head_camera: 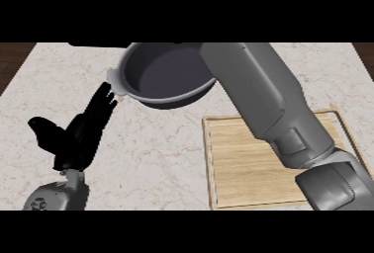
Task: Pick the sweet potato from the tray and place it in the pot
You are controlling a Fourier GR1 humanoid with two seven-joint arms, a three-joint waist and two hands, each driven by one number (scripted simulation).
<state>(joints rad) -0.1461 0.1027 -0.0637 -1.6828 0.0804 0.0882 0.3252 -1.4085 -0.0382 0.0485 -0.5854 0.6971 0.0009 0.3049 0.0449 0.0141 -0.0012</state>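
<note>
Take the dark grey round metal pot (164, 74) as your reference. The right forearm (274, 113) reaches from the lower right up to the pot's right rim and ends there; the right hand itself lies beyond the view's upper edge or behind the pot, so you cannot tell whether it is released, clenched or grasping anything. The sweet potato is not visible anywhere: the pale wooden rectangular tray (241, 178), just below and right of the pot, shows bare board wherever the forearm does not cover it, and the visible part of the pot's interior looks empty. You should judge that the sweet potato is probably with the hidden right hand, near or above the pot's far right side, but this remains unconfirmed. Risks from here: the forearm lies close to the pot's rim and could nudge or tip the pot; a release made off-centre could send the sweet potato onto the marble counter (161, 148). The left hand (80, 133) rests below and left of the pot, fingers straight, holding nothing.
</note>
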